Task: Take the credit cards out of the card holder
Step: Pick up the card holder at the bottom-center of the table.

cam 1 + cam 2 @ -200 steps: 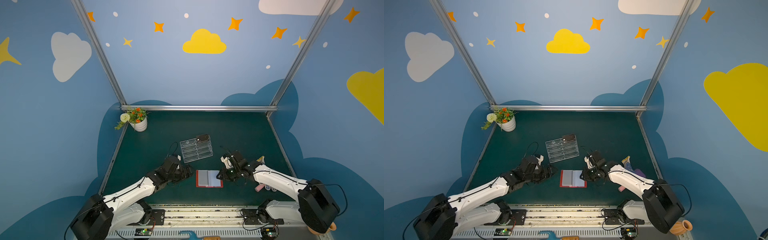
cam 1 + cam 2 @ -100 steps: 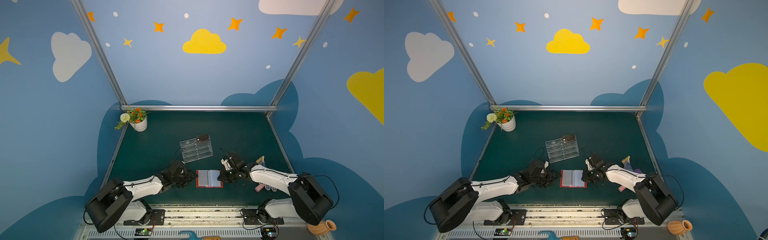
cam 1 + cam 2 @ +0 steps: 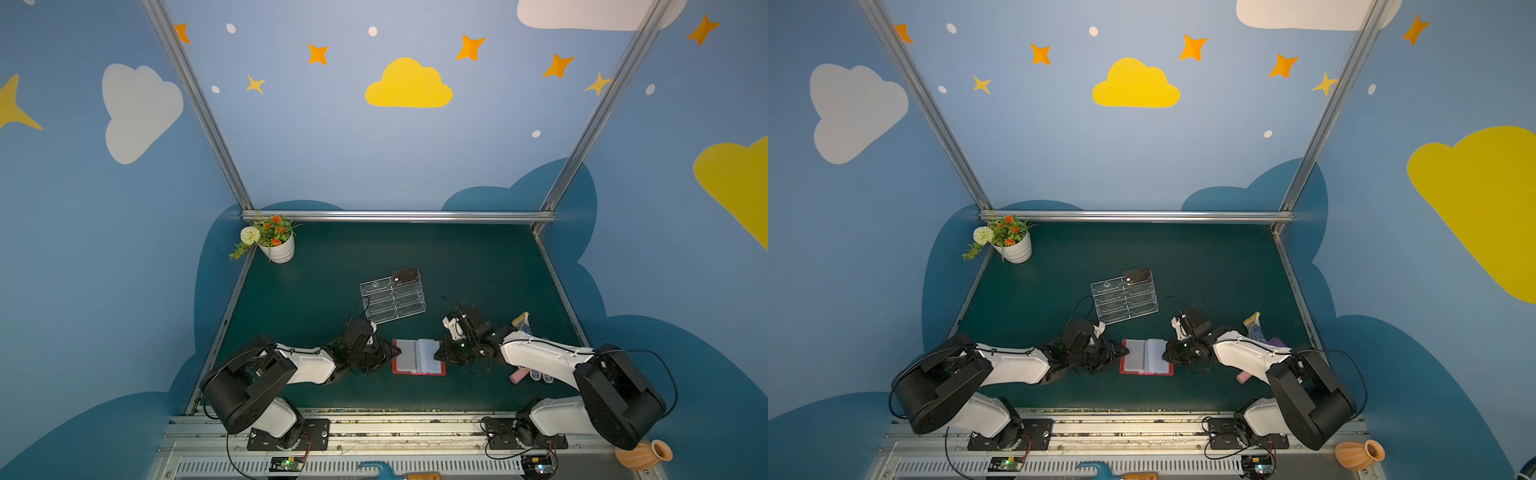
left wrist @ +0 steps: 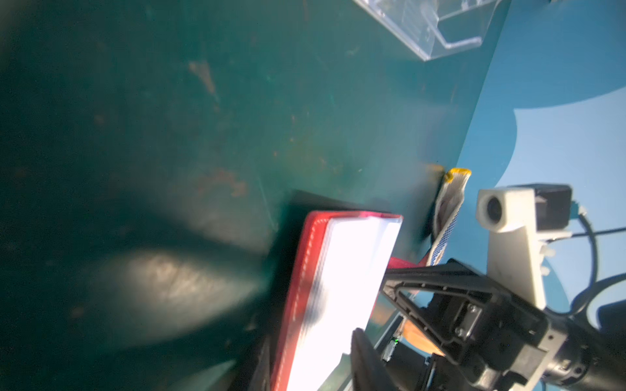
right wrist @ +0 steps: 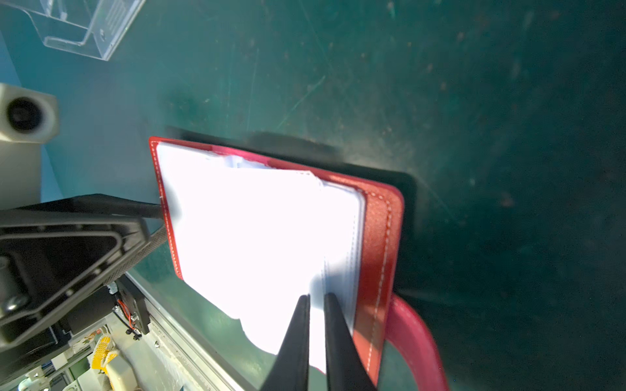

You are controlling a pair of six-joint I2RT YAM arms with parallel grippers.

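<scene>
Both wrist views: card holder pages overexposed, contents unreadable.

The right gripper is seen with its fingers almost together, only a thin slit being left; whether a page is pinched cannot be told. Its tips are laid over the white pages of the open red holder, near the stitched cover edge closest to it. The holder's far edge is touched by the left gripper. A pink tab is curled just beside the fingers. A clear stand is set on the desk beyond.
</scene>
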